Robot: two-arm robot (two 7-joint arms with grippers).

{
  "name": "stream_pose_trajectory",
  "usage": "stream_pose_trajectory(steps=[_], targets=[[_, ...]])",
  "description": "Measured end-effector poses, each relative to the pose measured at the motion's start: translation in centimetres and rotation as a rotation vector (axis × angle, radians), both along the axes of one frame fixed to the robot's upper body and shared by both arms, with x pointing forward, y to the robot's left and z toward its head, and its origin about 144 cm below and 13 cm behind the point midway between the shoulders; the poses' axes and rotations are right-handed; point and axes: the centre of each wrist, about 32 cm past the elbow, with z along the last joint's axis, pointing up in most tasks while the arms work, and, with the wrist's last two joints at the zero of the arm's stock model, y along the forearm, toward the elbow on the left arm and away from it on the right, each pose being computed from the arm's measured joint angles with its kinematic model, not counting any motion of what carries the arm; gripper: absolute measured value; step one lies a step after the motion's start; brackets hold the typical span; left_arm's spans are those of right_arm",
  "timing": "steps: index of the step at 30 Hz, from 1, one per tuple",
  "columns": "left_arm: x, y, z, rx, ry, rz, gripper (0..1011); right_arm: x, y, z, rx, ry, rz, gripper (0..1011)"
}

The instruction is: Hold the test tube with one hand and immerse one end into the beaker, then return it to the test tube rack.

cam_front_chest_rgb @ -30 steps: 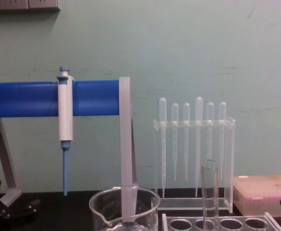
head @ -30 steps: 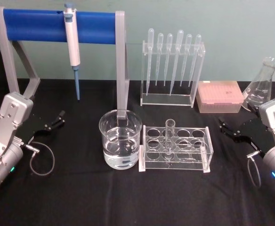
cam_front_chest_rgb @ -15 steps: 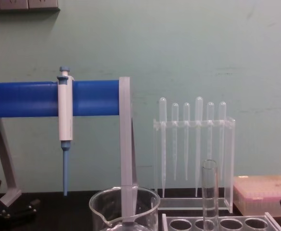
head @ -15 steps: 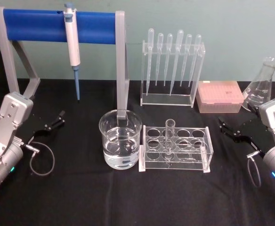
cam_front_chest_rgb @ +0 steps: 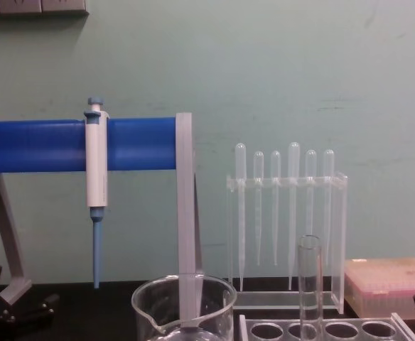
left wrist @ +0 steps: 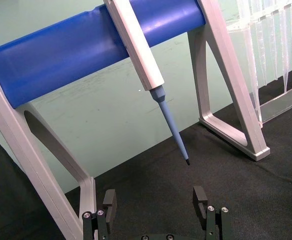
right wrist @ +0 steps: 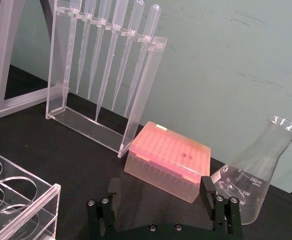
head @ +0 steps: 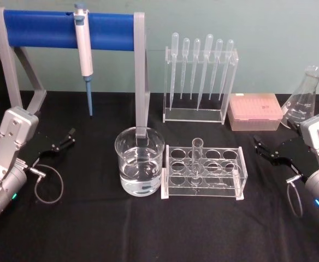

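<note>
Your right fingers (right wrist: 206, 192) are standing spread wide, released, gripping nothing and touching nothing, hovering just above the black worktop (head: 148, 229) at the right side. Your left fingers (left wrist: 200, 198) are spread the same way, also empty, and are pointing toward the blue stand (head: 66, 30) at the far left. The test tube (head: 196, 155) is standing upright in one of the middle holes of the clear rack (head: 236, 176), its open rim up and its long axis running straight up and down, with a good part of it rising free above the rack's top plate. From your right fingers it is lying toward your left and near, with only the rack's right end between; from your left fingers it is well apart, and the beaker (head: 119, 150), part full of clear liquid, is sitting in the way, just beside the rack's left end. So I am judging the right arm to be the better placed one. Those fingers are lying side by side and level, which should suit straddling an upright tube below its rim. You are looking at a sideways reach leftward, then a straight lift to clear the hole, before carrying the tube across the rack to the beaker.
</note>
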Motion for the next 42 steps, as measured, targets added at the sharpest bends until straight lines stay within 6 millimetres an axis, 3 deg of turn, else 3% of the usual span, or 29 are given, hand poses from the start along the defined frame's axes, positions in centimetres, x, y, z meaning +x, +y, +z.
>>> stream_pose_trajectory(steps=[11, 19, 23, 27, 31, 36, 42], targets=[[0.0, 0.0, 0.0, 0.000, 0.000, 0.000, 1000, -0.1, 0.0, 0.1, -0.001, -0.002, 0.000, 1002], [0.0, 0.0, 0.0, 0.000, 0.000, 0.000, 1000, -3.0, -0.5, 0.9, -0.039, -0.004, 0.014, 1002], [0.0, 0.0, 0.0, 0.000, 0.000, 0.000, 1000, -5.6, -0.5, 1.7, -0.091, 0.031, 0.062, 1002], [0.0, 0.0, 0.0, 0.000, 0.000, 0.000, 1000, -7.8, -0.2, 2.6, -0.107, 0.101, 0.186, 1002], [0.0, 0.0, 0.0, 0.000, 0.000, 0.000, 1000, -8.7, 0.6, 3.2, -0.088, 0.148, 0.308, 1002], [0.0, 0.0, 0.0, 0.000, 0.000, 0.000, 1000, -8.6, 2.0, 3.3, -0.052, 0.145, 0.421, 1002], [0.0, 0.0, 0.0, 0.000, 0.000, 0.000, 1000, -7.2, 4.3, 2.5, -0.057, 0.020, 0.498, 1002]])
